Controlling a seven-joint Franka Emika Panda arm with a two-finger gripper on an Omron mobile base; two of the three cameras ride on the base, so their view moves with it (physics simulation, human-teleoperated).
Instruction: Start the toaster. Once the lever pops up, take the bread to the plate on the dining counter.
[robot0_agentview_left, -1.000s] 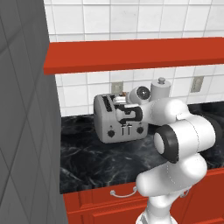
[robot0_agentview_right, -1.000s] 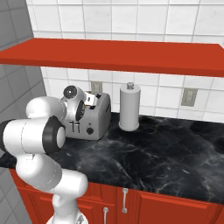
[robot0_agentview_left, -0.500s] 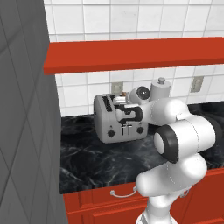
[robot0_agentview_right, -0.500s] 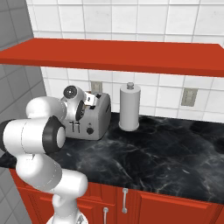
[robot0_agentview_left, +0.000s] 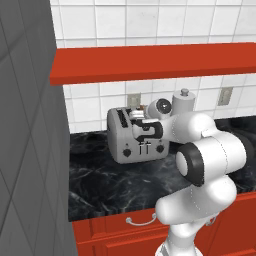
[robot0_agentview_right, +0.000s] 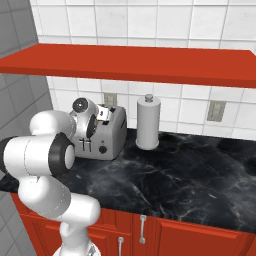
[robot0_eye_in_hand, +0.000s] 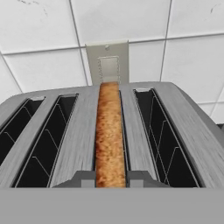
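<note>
White tiled kitchen wall at the back, with a long red shelf (robot0_agentview_left: 150, 62) running across it and the black marble table (robot0_agentview_left: 110, 185) sitting underneath on red drawers (robot0_agentview_left: 125, 235). The white arm is reaching in over the table toward 11 o'clock in the left base view.

The toaster (robot0_agentview_left: 122, 145) is sitting against the wall, with a tall white canister (robot0_agentview_right: 148, 122) just beside it at its 3 o'clock in the right base view. Looking through the hand view, the four slots are running from 6 to 12 o'clock. The bread (robot0_eye_in_hand: 108, 131) is standing upright in the third slot from the left, with empty slots at 9 and 3 o'clock and a grey wall outlet (robot0_eye_in_hand: 108, 63) straight above at 12.

What's changing: the arm is parked in the same spot as a second ago, and the tool (robot0_eye_in_hand: 110, 180) looks the same too. It's pinched narrow, with a fingertip (robot0_eye_in_hand: 83, 178) on each side of the slice's near end, so it looks to me like it's gripping the bread.

So I'm guessing the toasting part is over and the pickup is happening. A straight lift out of the slot is probably coming next, and the risk I'm seeing is the slice catching on the slot edges. The trip to the plate isn't done yet.
</note>
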